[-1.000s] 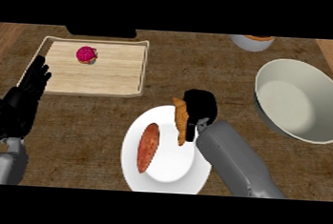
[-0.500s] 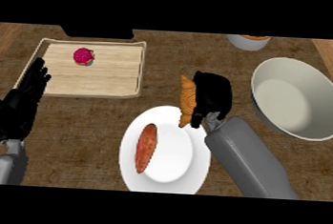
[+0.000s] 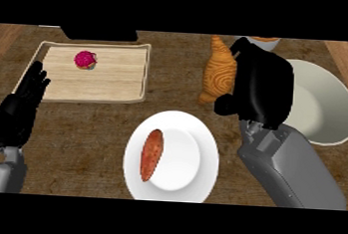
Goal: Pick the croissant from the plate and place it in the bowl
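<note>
One croissant [image 3: 219, 71] hangs above the desk, left of the bowl [image 3: 326, 104], gripped along its side by the right hand [image 3: 258, 86]; it looks light, flaky, crushable, best held mid-body.

The croissant [image 3: 218, 72] at the top middle is orange-brown with stripes, the plate [image 3: 185, 159] is white, the bowl [image 3: 324, 109] at the right is pale grey-white, and both hands [image 3: 263, 86] [image 3: 19, 108] are black.
</note>
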Motion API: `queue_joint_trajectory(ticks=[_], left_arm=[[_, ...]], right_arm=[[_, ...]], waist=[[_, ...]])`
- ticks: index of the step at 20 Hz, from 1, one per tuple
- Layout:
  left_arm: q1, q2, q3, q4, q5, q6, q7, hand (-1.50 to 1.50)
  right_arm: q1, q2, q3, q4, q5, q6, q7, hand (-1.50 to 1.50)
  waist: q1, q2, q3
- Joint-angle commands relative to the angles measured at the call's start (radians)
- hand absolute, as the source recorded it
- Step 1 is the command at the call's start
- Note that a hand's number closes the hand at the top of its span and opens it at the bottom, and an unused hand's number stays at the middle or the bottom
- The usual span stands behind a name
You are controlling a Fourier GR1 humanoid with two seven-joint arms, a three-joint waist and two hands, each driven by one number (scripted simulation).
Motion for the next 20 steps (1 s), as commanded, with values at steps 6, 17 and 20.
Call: queue_joint_trajectory(ticks=[6,17,20], left_arm=[[-0.027,-0.008,0.002,0.010,-0.015,-0.010,0.002,0.00],[0.048,-0.050,-0.033,-0.104,-0.039,-0.005,0.019,0.00],[0.002,-0.027,0.019,0.016,-0.017,-0.031,-0.031,0.00]], right_arm=[[0.125,-0.089,-0.202,-0.236,-0.038,0.072,-0.016,1.50],[0.122,-0.177,-0.497,0.220,-0.205,-0.203,-0.457,1.50],[0.104,-0.207,-0.535,0.332,-0.225,-0.228,-0.551,1.50]], waist=[[0.016,0.009,0.001],[0.036,0.013,0.001],[0.030,0.014,0.001]])
